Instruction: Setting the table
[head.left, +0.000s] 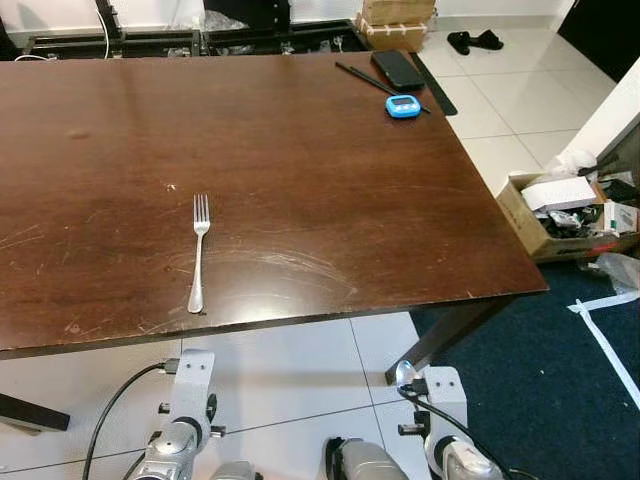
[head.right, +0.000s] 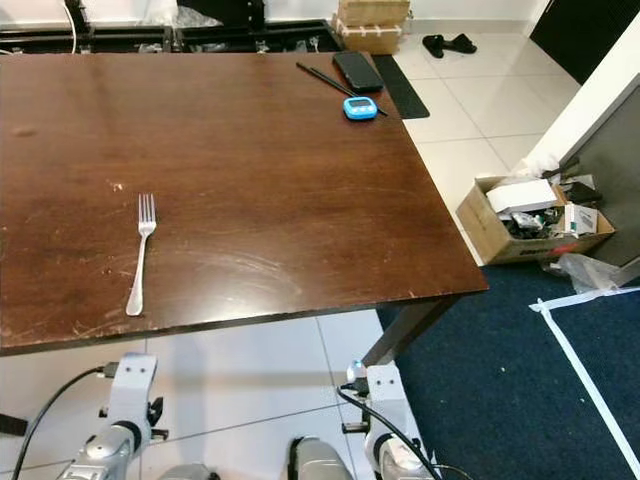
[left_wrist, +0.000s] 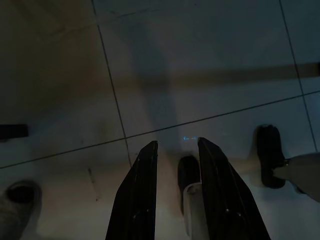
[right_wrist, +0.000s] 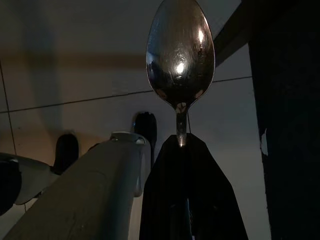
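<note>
A silver fork (head.left: 199, 250) lies on the dark wooden table (head.left: 300, 170) near its front edge, left of centre, tines pointing away from me. Both arms hang low in front of the table, over the tiled floor. In the right wrist view my right gripper (right_wrist: 181, 142) is shut on the handle of a silver spoon (right_wrist: 180, 55), whose bowl sticks out past the fingertips. The spoon's bowl (head.left: 403, 373) glints beside the right wrist, below the table edge. In the left wrist view my left gripper (left_wrist: 177, 145) is open above the floor tiles, with nothing between its fingers.
At the table's far right corner lie a blue timer (head.left: 403, 105), a black phone (head.left: 398, 68) and a thin black stick (head.left: 365, 78). A cardboard box of clutter (head.left: 560, 215) stands on the floor to the right, beside dark blue carpet (head.left: 540, 370) with a white tape line.
</note>
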